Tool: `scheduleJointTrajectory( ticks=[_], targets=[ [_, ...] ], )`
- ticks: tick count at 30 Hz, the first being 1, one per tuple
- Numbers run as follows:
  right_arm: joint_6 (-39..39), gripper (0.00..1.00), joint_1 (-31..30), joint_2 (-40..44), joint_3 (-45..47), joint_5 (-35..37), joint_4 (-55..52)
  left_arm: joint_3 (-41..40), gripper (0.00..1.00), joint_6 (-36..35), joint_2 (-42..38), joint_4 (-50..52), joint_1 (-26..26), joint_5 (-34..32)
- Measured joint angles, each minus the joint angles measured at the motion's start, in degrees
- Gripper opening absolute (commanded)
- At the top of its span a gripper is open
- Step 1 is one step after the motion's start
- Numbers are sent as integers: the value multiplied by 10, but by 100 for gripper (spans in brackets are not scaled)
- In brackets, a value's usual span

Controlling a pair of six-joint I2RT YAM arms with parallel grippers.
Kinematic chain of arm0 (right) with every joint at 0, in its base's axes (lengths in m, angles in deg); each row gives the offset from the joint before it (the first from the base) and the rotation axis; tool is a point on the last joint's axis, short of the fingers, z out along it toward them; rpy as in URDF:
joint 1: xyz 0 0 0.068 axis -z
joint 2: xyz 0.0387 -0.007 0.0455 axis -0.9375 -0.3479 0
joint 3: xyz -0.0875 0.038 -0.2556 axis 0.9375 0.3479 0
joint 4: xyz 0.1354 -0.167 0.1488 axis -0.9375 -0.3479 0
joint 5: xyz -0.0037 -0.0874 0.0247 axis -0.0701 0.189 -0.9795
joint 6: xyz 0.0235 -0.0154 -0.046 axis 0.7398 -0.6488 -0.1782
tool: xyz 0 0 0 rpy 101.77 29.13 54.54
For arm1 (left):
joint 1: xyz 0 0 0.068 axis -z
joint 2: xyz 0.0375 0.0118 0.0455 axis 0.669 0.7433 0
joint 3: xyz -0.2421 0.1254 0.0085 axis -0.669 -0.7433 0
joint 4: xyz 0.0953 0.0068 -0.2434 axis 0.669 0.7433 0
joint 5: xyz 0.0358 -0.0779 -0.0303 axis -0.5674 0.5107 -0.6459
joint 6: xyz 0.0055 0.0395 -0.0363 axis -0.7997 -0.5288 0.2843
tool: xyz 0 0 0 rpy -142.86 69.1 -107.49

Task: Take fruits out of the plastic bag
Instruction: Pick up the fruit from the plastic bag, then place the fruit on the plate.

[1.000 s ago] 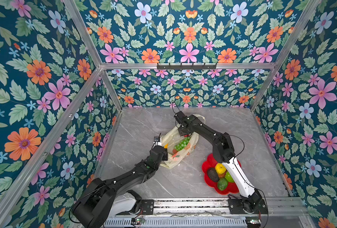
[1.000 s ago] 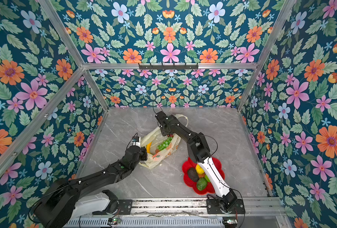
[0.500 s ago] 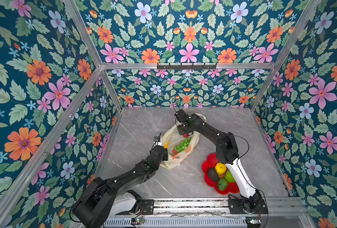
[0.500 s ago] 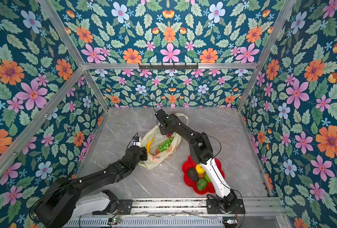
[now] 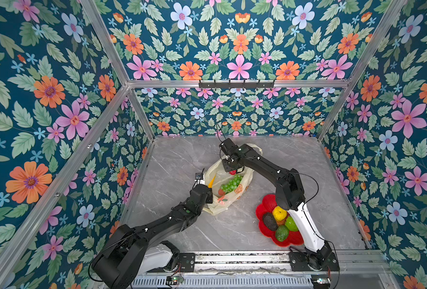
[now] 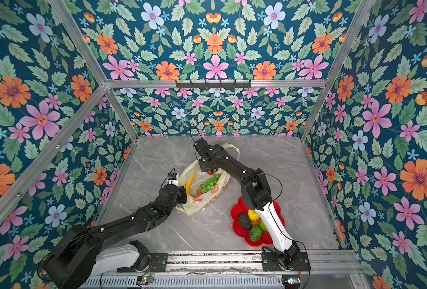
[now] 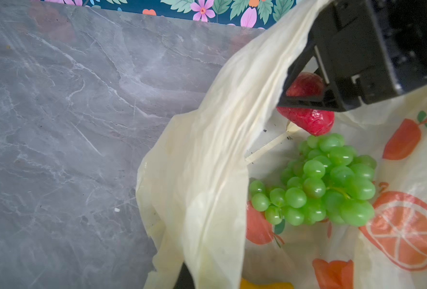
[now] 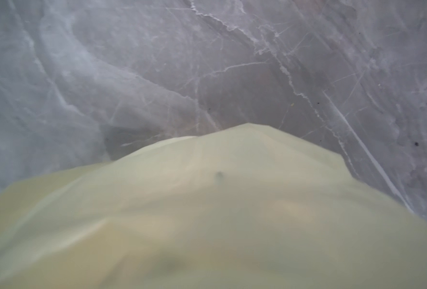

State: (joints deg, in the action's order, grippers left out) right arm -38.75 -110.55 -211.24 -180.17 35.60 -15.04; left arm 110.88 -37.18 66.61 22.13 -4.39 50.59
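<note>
The left gripper (image 5: 208,196) is staying pressed shut on the near rim of the plastic bag (image 5: 221,206), holding the mouth open over the banana (image 5: 211,181) and grape bunch (image 5: 231,184). The right gripper (image 5: 233,171), spread wider 1 second ago, is now pinching the strawberry (image 7: 307,120) inside the bag, so it looks ready for lifting out toward the red plate (image 5: 262,207), already holding 5 fruits (image 5: 279,213).

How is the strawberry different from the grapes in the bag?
The strawberry is red; the grapes are green. The strawberry is one piece, the grapes a bunch of many little balls. The strawberry is tucked against the right claw; the grapes lie free. Both are inside the plastic bag.
</note>
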Motion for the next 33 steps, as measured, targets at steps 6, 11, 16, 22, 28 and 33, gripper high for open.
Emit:
scheduleJointTrajectory(
  ticks=[6, 11, 16, 22, 28, 33],
  targets=[
    [0, 48, -10, 50, 60, -18, 30, 1, 7, 0, 3, 1, 0, -2],
    [0, 48, -9, 87, 121, -31, 67, 1, 7, 0, 3, 1, 0, -4],
    [3, 47, -15, 131, 172, -42, 97, 1, 7, 0, 3, 2, 0, -6],
    [9, 46, -26, 267, 328, -44, 154, 1, 7, -3, 5, 2, 0, -8],
    [34, 45, -32, 427, 498, -27, 205, 1, 7, -5, 7, 4, 0, -8],
    [68, 45, -52, 561, 615, 7, 230, 1, 7, -5, 13, 3, 0, -8]
  ],
)
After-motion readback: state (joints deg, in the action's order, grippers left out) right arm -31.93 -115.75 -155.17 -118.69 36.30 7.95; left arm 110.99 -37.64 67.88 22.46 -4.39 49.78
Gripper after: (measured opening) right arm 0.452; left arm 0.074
